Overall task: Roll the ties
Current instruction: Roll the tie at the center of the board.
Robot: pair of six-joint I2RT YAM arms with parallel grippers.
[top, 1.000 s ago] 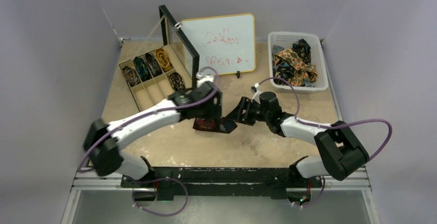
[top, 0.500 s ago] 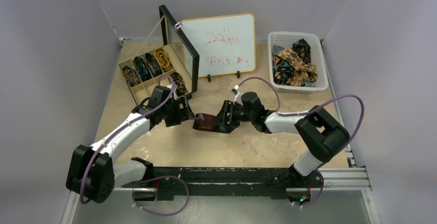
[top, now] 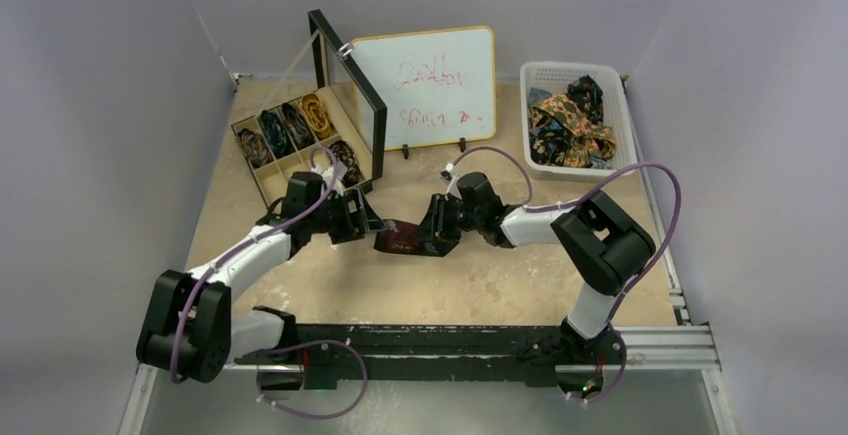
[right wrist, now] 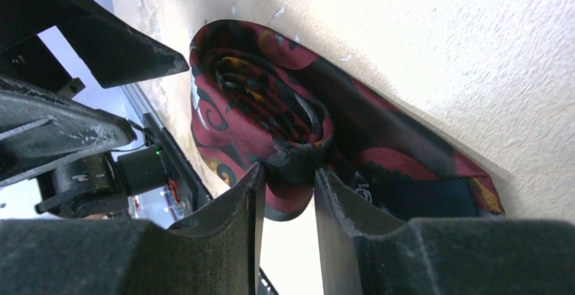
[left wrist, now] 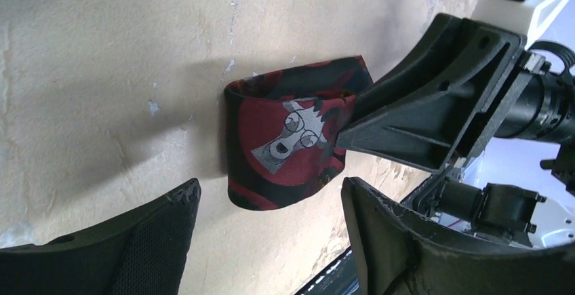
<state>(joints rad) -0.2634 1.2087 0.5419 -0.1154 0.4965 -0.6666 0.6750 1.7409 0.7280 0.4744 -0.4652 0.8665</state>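
Near the middle of the table (top: 500, 285) lies the red tie (top: 398, 239), wound into a fat roll. A second ago the right pincer (top: 432, 231) was wider and sat a bit off to the right. Now it has moved in and squeezed shut on one side of the roll. The right wrist view shows its two fingers (right wrist: 234, 207) pinching the cloth layers. The left pincer (top: 362, 223) was up over the tie before. Now it has pulled back to the tie's left side and stands open, holding nothing, with the roll just past its tips.

I think this means the rolling of this tie is about done. The right arm has hold of it, maybe to carry it to the box (top: 285, 183) at the back left, where rolled ties (top: 300, 120) sit in slots. More loose ties (top: 568, 120) wait in the white basket (top: 625, 105) at the back right.

The table top is tan and blotchy, flat and hard-looking. A whiteboard (top: 425, 85) with red scribbles stands at the back. Plain pale walls (top: 100, 105) close in the sides.
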